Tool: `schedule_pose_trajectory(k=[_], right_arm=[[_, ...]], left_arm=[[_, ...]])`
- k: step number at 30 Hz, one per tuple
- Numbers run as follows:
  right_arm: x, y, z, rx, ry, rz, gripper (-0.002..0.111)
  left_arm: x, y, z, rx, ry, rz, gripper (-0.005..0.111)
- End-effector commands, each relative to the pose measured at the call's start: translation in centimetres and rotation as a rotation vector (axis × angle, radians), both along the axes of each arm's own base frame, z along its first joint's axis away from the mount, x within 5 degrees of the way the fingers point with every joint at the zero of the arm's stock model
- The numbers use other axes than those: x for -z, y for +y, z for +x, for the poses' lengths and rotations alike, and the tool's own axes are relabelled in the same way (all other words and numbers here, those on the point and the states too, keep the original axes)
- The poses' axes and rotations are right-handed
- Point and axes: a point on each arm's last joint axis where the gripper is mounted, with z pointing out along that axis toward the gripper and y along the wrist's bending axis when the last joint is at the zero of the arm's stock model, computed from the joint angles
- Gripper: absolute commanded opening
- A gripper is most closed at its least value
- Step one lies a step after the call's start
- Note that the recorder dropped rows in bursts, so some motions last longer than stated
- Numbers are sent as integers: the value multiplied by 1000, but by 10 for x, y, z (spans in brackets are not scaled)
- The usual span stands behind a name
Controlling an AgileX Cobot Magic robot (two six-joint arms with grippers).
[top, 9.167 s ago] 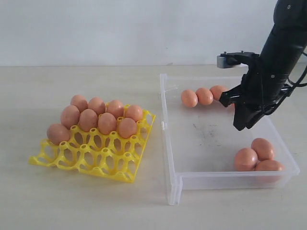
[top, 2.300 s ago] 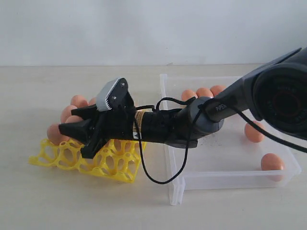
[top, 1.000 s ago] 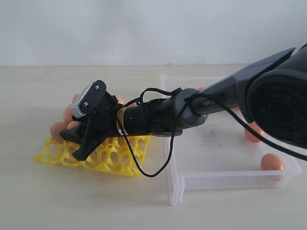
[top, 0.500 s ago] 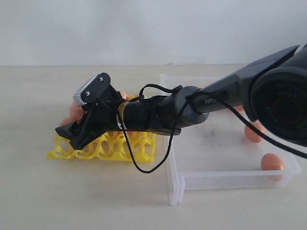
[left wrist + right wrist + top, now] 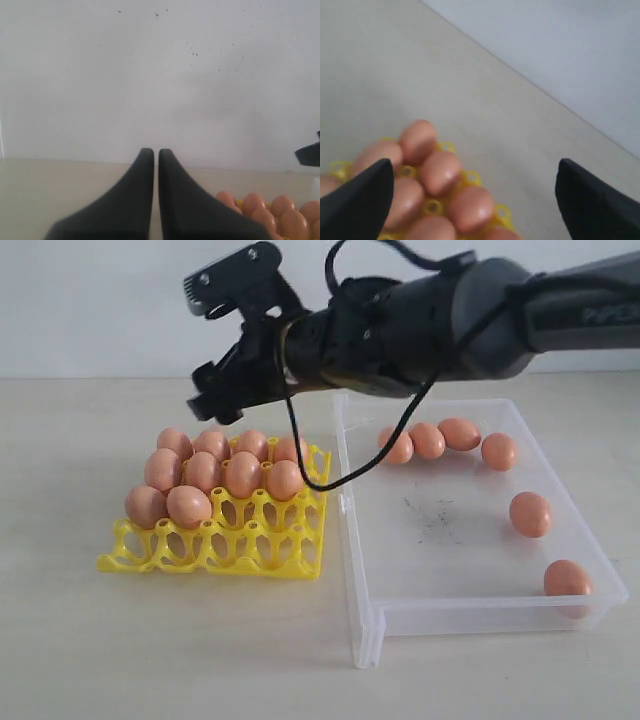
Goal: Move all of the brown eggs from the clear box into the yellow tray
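Over the yellow tray (image 5: pixel 210 558), where ten brown eggs (image 5: pixel 243 473) are sitting, the right gripper (image 5: pixel 212 408) is hovering, jaws spread and empty. Six more are lying in the clear box (image 5: pixel 365 635); approaching the isolated egg (image 5: pixel 530 513) from straight above looks wisest. Only its wrist view is showing the left gripper (image 5: pixel 156 155), closed on nothing.

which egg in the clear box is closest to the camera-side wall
The lone egg in the clear box's near right corner; the other five lie farther back, four strung along the far wall.
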Motion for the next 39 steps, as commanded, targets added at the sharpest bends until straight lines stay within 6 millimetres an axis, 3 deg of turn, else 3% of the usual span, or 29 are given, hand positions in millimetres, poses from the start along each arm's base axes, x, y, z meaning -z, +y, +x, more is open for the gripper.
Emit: schedule_pose_trajectory(k=[1, 6, 10, 19, 28, 39], right_arm=[[-31, -31, -13, 113, -21, -83, 80], [-54, -46, -54, -60, -89, 54, 80], [-58, -64, -84, -130, -107, 90, 80], [-19, -104, -129, -132, -5, 18, 80], [-35, -120, -175, -274, -28, 289, 80], [-28, -165, -227, -311, -129, 302, 80]], left_arm=[[-1, 0, 0, 2, -9, -1, 4], [-1, 0, 0, 2, -9, -1, 4], [-1, 0, 0, 2, -9, -1, 4], [-1, 0, 0, 2, -9, -1, 4], [-1, 0, 0, 2, -9, -1, 4], [-1, 0, 0, 2, -9, -1, 4]])
